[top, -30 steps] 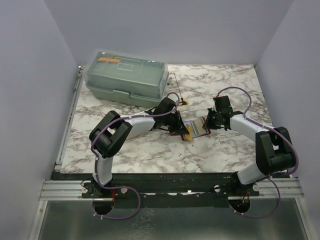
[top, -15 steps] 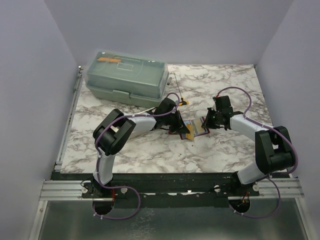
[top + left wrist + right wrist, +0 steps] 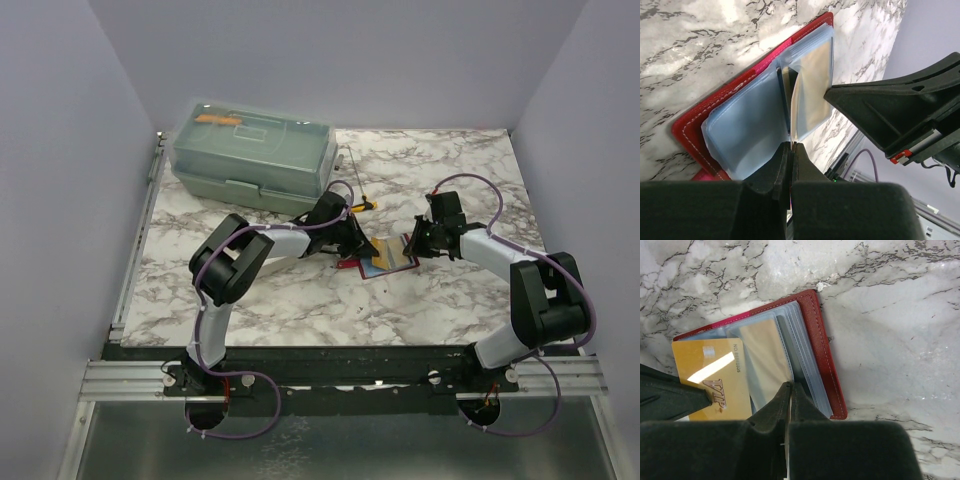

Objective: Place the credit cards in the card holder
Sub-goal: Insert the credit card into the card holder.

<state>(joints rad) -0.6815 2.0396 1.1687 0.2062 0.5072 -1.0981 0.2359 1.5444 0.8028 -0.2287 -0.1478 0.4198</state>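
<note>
The red card holder (image 3: 392,262) lies open on the marble table, its clear sleeves up; it also shows in the left wrist view (image 3: 735,90) and the right wrist view (image 3: 821,347). My left gripper (image 3: 362,247) is shut on a gold VIP credit card (image 3: 715,382), seen edge-on (image 3: 796,107) with its far end at a sleeve. My right gripper (image 3: 413,246) is shut on the edge of a clear sleeve (image 3: 799,362), its tips (image 3: 791,386) over the holder's right half. A dark blue-grey card shows in the holder.
A green toolbox (image 3: 252,155) with a translucent lid stands at the back left. A thin tool with a yellow handle (image 3: 360,192) lies behind the grippers. Lilac walls close in the table on three sides.
My left gripper has shifted a little toward the back and turned, bringing the gold card further over the holder. My right gripper has stayed in place on the sleeve.
</note>
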